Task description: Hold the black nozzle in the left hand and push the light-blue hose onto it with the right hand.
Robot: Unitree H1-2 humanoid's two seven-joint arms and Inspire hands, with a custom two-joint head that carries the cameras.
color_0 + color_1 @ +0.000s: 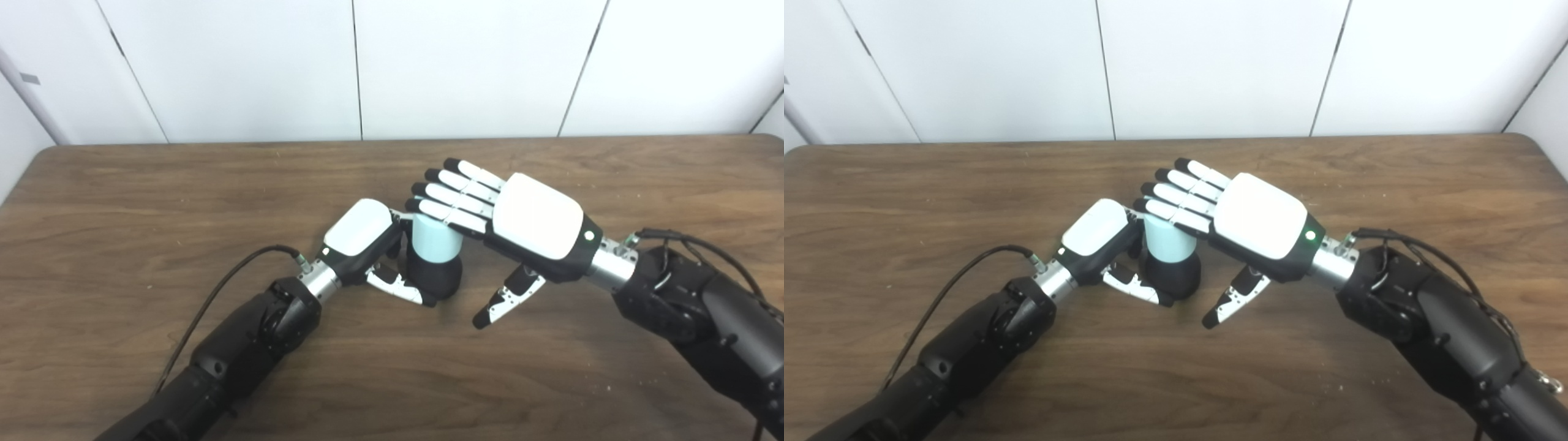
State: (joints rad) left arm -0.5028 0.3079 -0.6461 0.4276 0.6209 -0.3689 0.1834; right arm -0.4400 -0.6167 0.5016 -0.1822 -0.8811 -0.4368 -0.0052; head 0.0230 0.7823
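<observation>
1. landmark: the black nozzle (pixel 436 277) stands upright on the wooden table (pixel 184 184), near the middle of it, and everything below is placed from that nozzle.

2. the light-blue hose (pixel 436 237) is a short stub sitting directly on top of the nozzle, its long axis vertical and in line with the nozzle's. how deep it is seated cannot be told from either view.

3. the left hand (pixel 366 245) lies just to the left of the nozzle and is closed around it: the thumb wraps across the nozzle's near side at its base, and the fingers go round the far side, mostly hidden.

4. the right hand (pixel 508 223) hangs above and to the right of the nozzle, holding nothing, its fingers (pixel 447 195) straight and side by side. they reach leftward over the hose's top. whether they touch the top or only hover over it is not clear. the thumb points down to the table on the nozzle's right, apart from both parts.

5. the relation that matters: the hose's top lies straight under the right hand's fingers, and the push axis runs down through the hose into the nozzle. my reading is that any remaining push must go straight down, with the left hand bracing the nozzle so it does not tip.
</observation>
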